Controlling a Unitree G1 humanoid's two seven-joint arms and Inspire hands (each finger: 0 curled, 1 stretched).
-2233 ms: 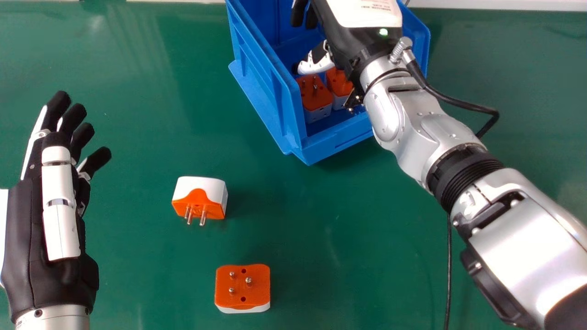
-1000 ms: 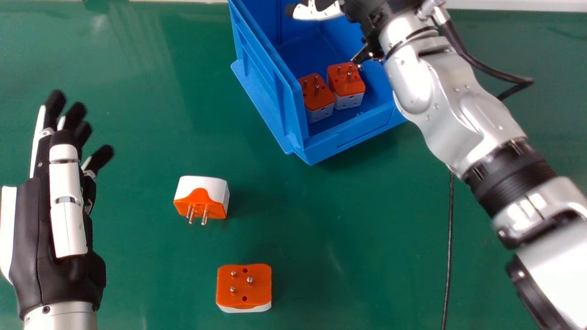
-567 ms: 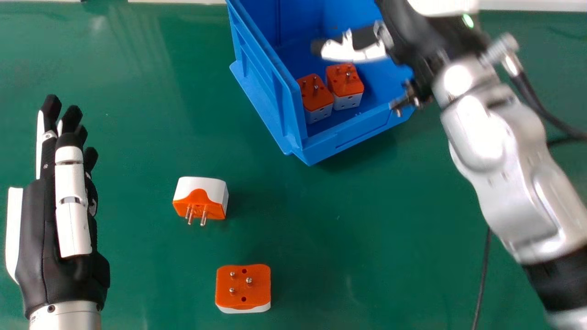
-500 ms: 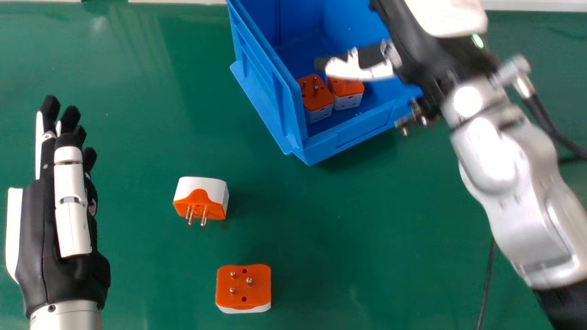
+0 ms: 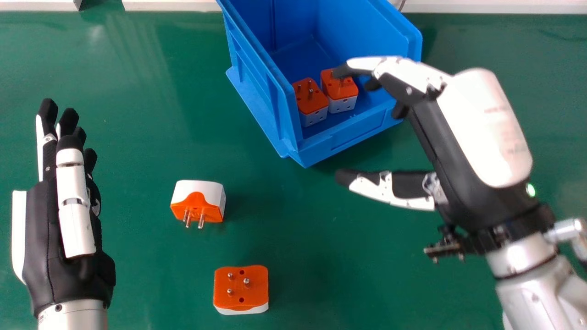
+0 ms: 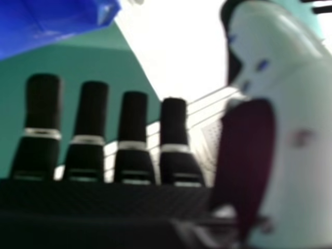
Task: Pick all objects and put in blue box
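smooth, shiny green table (image 5: 357, 284); hard plastic blue box (image 5: 353, 137). boxy orange-white plugs, metal pins: tipped plug (image 5: 208, 190) and pins-up plug (image 5: 257, 295) on table, two boxed plugs (image 5: 341, 105) inside. right hand (image 5: 481, 128) near box, thumb and fingers spread apart; left hand (image 5: 39, 238) at left, fingers straight.

Green tabletop (image 5: 151, 114), shiny in spots; white strips (image 5: 495, 6) along far edge.

Plug adapters (image 5: 250, 298), orange-and-white, directly on the green table (image 5: 151, 275): two. Like adapters (image 5: 313, 103), inside the blue box (image 5: 321, 152): two. Adapters, total: four. Blue box: one.
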